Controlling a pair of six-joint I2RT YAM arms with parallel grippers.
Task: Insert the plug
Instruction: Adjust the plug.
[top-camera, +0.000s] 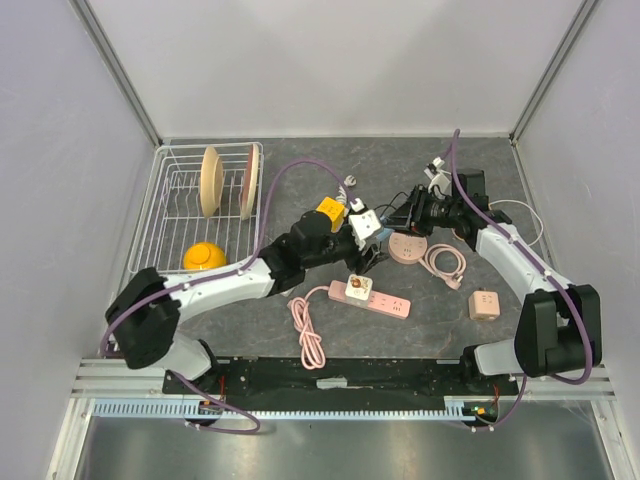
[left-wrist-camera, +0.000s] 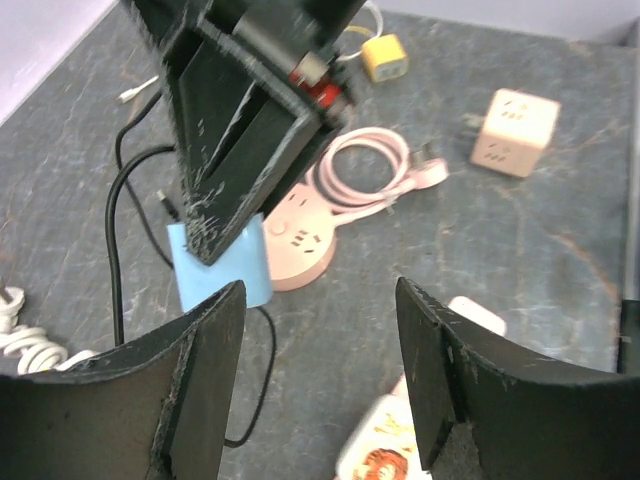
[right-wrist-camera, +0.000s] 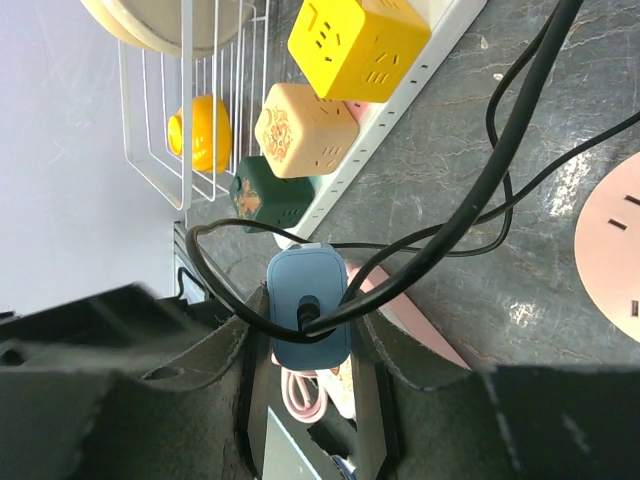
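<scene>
My right gripper (right-wrist-camera: 308, 322) is shut on a blue plug (right-wrist-camera: 308, 290), whose black cable (right-wrist-camera: 470, 200) loops out from its back. The left wrist view shows the same blue plug (left-wrist-camera: 222, 268) hanging from the right gripper's black fingers (left-wrist-camera: 230, 170) above the table, just left of a round pink socket (left-wrist-camera: 300, 238). My left gripper (left-wrist-camera: 318, 298) hovers open and holds nothing. Below it lies a pink power strip (left-wrist-camera: 385, 445). Seen from above, the left gripper (top-camera: 368, 258) and the right gripper (top-camera: 395, 222) meet near the table's middle.
A white power strip (right-wrist-camera: 400, 90) carries a yellow cube (right-wrist-camera: 365, 45), a peach cube (right-wrist-camera: 305, 128) and a green cube (right-wrist-camera: 275, 195). A pink cube socket (top-camera: 484, 305) sits at the right. A wire dish rack (top-camera: 160, 215) with plates and a yellow bowl (top-camera: 204, 256) stands at the left.
</scene>
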